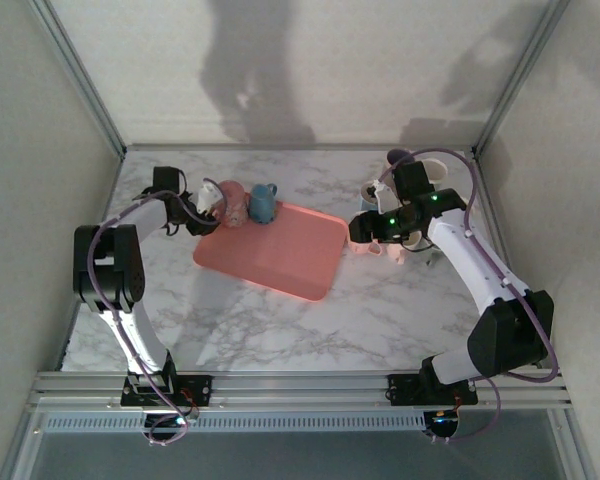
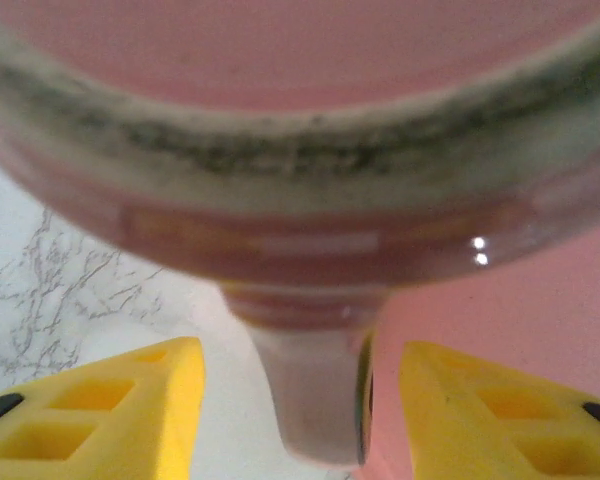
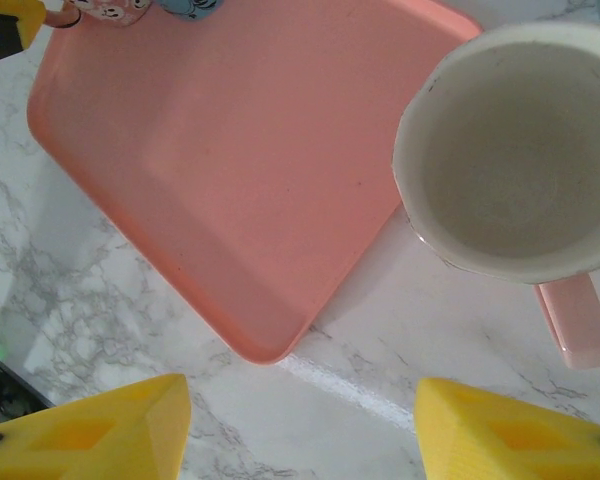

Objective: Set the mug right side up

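Note:
A pink mug (image 1: 230,200) stands at the far left corner of the pink tray (image 1: 280,255), next to a blue mug (image 1: 263,203). In the left wrist view the pink mug (image 2: 300,230) looms close, a rough grey ring facing the camera; I cannot tell whether that ring is its rim or its base. Its handle (image 2: 315,390) hangs between the yellow fingers. My left gripper (image 1: 208,205) (image 2: 300,400) is open around the handle, with a gap on each side. My right gripper (image 1: 363,228) (image 3: 305,430) hovers open over bare marble with nothing between its fingers.
A white-lined mug with a pink handle (image 3: 510,150) (image 1: 378,247) stands upright on the table just right of the tray (image 3: 230,170). More mugs (image 1: 395,158) sit at the back right by the right arm. Metal frame posts and walls close in both sides.

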`<state>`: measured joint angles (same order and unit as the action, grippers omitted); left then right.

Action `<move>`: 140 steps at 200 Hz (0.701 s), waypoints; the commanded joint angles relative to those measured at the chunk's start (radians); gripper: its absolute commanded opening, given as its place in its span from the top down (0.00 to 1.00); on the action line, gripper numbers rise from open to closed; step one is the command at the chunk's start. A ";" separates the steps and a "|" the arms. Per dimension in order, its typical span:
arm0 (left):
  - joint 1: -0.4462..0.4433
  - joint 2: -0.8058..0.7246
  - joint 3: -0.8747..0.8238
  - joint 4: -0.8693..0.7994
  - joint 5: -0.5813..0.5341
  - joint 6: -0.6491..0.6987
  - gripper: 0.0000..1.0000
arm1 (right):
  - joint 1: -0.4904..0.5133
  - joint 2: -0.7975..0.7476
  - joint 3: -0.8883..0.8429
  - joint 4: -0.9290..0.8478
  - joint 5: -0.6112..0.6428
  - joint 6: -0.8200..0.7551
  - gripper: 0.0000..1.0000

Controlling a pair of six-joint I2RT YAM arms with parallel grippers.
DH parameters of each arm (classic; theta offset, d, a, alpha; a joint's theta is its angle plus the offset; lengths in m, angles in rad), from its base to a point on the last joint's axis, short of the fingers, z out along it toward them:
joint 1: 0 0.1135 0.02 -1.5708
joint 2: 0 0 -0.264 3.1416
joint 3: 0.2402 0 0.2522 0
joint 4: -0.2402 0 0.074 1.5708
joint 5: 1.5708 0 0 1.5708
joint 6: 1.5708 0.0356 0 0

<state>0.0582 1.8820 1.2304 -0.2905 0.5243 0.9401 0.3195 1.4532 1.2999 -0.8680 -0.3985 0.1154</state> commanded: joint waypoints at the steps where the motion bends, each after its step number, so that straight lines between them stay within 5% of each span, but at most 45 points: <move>1: -0.016 0.020 0.035 0.008 0.005 0.022 0.49 | 0.006 0.018 0.035 0.003 -0.028 -0.010 0.39; 90: -0.032 0.015 0.049 -0.008 0.021 0.007 0.94 | 0.006 0.030 0.047 0.007 -0.044 0.003 0.39; 140: -0.038 -0.103 0.035 -0.036 0.064 -0.196 1.00 | 0.006 -0.006 0.019 0.019 -0.058 0.025 0.39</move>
<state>0.0311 1.8858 1.2545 -0.3126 0.5308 0.8829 0.3195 1.4784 1.3113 -0.8566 -0.4240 0.1207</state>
